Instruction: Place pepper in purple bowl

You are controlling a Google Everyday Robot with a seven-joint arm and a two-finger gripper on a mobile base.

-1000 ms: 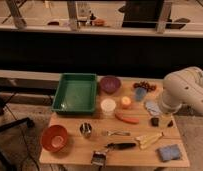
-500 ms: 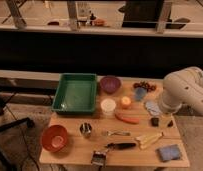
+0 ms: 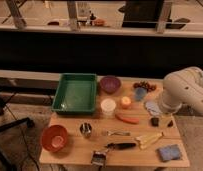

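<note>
Holding, on one wooden table (image 3: pixel 70 156): one pepper (image 3: pixel 127 119), lying flat at centre frame, empty-handed of any grip. One purple bowl (image 3: pixel 110 84) at upper centre, apart from the pepper. One green tray (image 3: pixel 75 93) just left of that bowl. One orange-red bowl (image 3: pixel 54 138), lower left. One white cup (image 3: pixel 108 106) and one yellow-orange round object (image 3: pixel 125 102), both just above the pepper. One gripper (image 3: pixel 162 119), right of the pepper under the white arm (image 3: pixel 187 90); it stands wide open.
</note>
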